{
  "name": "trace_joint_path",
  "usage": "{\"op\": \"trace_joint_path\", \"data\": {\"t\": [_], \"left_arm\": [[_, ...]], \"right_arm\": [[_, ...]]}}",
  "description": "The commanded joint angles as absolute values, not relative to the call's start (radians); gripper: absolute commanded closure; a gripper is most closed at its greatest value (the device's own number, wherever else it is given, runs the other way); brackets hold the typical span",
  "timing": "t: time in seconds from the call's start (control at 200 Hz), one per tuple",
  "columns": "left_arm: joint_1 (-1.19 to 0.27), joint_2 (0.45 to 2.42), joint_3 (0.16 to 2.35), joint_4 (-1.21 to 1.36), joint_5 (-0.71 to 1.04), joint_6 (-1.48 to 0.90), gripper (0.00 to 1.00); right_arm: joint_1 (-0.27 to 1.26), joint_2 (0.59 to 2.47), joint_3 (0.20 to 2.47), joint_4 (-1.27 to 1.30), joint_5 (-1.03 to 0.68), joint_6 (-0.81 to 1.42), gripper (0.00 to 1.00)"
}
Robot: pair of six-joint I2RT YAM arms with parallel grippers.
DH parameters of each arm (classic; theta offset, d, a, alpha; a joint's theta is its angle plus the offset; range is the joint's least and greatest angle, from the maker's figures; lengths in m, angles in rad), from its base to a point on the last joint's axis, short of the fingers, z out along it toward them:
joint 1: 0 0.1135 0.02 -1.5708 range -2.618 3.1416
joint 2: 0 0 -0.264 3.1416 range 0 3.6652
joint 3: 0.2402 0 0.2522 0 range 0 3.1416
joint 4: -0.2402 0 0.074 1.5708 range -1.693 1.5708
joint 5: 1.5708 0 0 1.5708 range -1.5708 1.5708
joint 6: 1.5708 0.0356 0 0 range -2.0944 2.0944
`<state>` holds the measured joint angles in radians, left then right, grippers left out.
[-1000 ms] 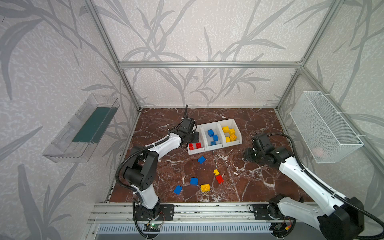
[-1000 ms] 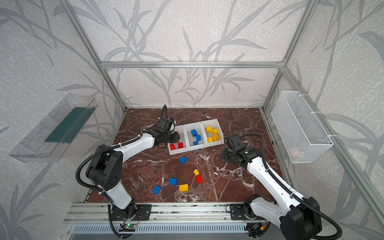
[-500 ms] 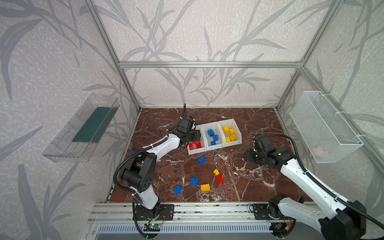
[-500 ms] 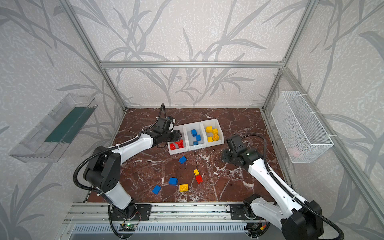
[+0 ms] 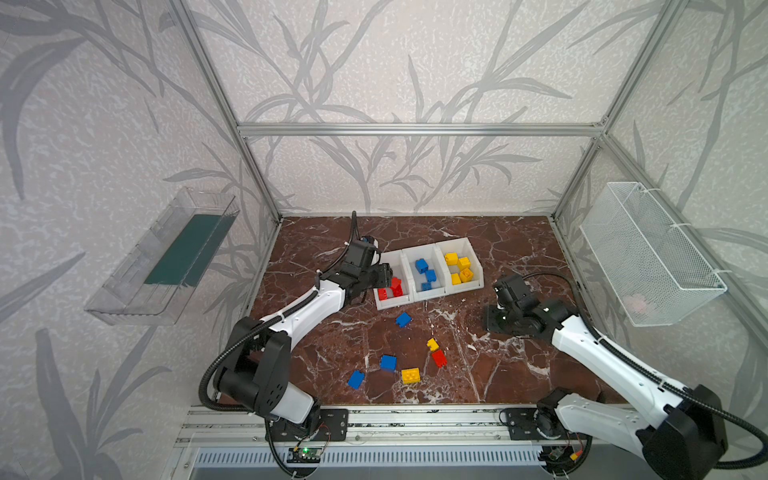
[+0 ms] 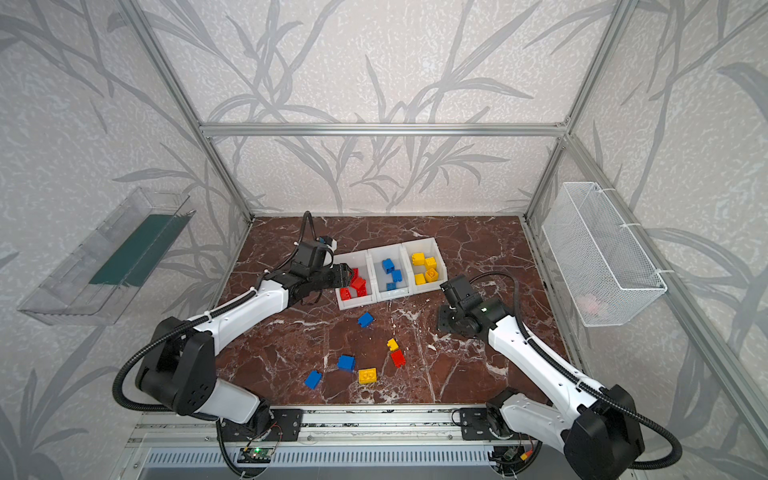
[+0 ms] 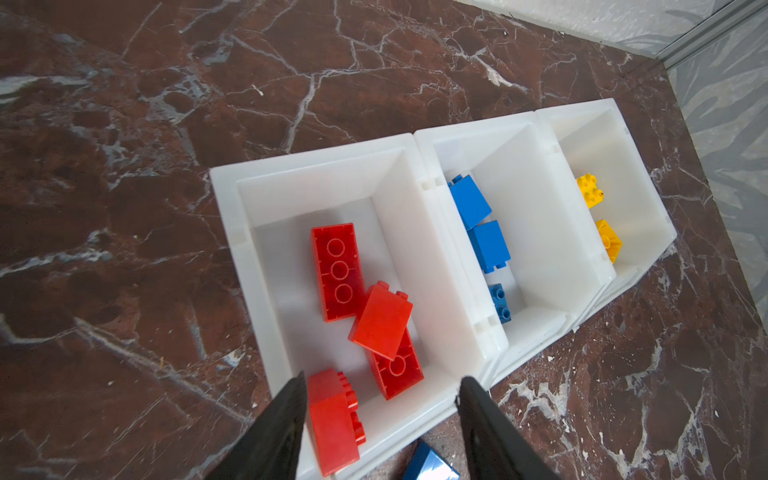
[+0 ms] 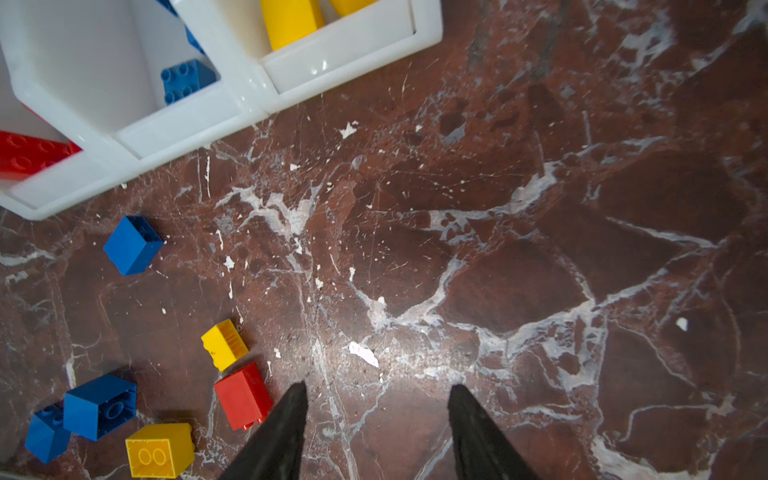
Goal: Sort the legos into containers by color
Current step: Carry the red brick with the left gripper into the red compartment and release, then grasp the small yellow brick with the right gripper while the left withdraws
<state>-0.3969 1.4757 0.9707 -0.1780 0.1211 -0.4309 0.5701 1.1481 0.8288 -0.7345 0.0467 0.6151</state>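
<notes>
**Six legos [image 5: 410, 375] loose**
They lie at 6 o'clock of the bins [image 5: 432, 296] (three blue, two yellow, one red). Right gripper [image 8: 378, 385] gapes over bare marble [image 8: 540, 249], holding nothing. Left gripper [image 7: 383, 377], jaws apart, nothing clamped, hovers over the red bin [image 7: 311, 153].

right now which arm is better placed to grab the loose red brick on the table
Likely right. The right gripper hangs open near the red brick, while the left gripper is open over the red bin, farther away.
</notes>
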Motion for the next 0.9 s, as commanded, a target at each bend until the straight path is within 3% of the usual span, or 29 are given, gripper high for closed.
{"op": "trace_joint_path", "data": {"t": [0.0, 0.33, 0.895], "left_arm": [[-0.387, 1.415, 0.921, -0.177, 0.079, -0.451, 0.39], [-0.365, 1.247, 0.773, -0.213, 0.023, -0.484, 0.38], [-0.357, 1.093, 0.643, -0.243, 0.000, -0.536, 0.38]], "right_arm": [[0.650, 1.214, 0.864, -0.728, 0.073, 0.601, 0.44], [0.829, 1.456, 0.997, -0.703, 0.088, 0.588, 0.46], [0.965, 1.755, 1.159, -0.722, 0.086, 0.562, 0.48]]}}
